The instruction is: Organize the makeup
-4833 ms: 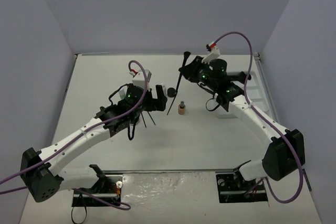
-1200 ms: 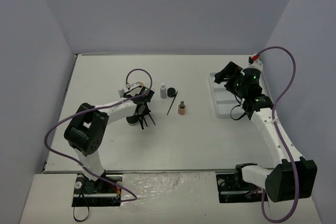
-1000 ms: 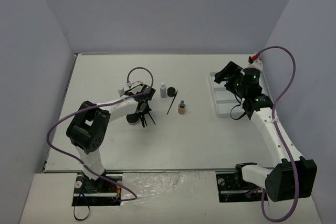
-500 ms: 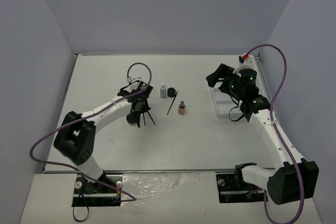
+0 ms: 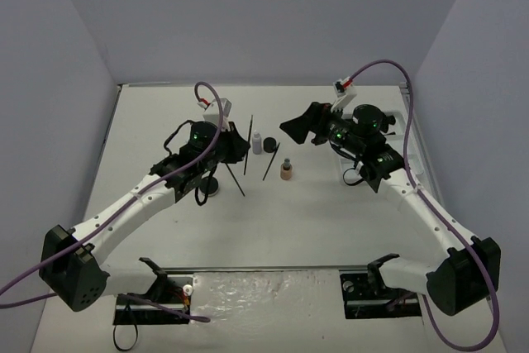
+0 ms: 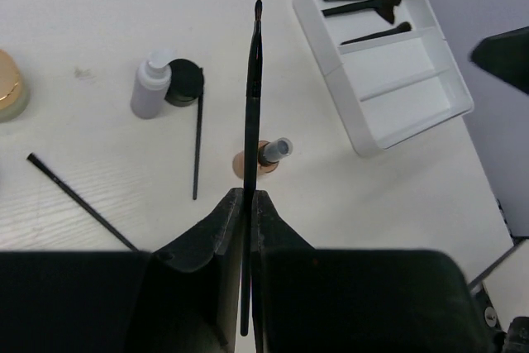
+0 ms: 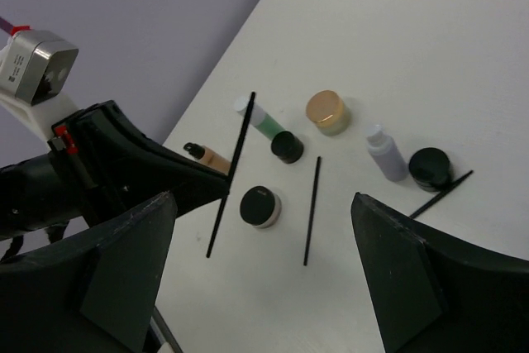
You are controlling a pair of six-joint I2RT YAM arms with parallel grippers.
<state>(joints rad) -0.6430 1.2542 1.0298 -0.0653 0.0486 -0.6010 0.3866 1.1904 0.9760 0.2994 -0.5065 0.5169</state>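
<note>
My left gripper (image 6: 248, 194) (image 5: 234, 149) is shut on a thin black brush (image 6: 250, 113) (image 5: 248, 140) and holds it above the table, tip pointing away. Below it lie a second brush (image 6: 197, 146), a third brush (image 6: 78, 200), a clear-grey bottle (image 6: 150, 87), a black jar (image 6: 187, 86) and a tan bottle (image 6: 263, 157). My right gripper (image 7: 264, 200) (image 5: 297, 126) hangs open and empty, facing the left gripper. Under it I see a green bottle (image 7: 266, 124), a gold-lidded tan jar (image 7: 326, 113) and a black-lidded jar (image 7: 259, 206).
The white compartmented tray (image 6: 397, 59) stands at the right and has several black brushes in its far compartment. In the top view the right arm covers most of it. Grey walls close in the table on three sides.
My left gripper has lifted a brush off the table and turned toward the middle. The right gripper has swung left from over the tray to mid-table, its jaws a little narrower.
</note>
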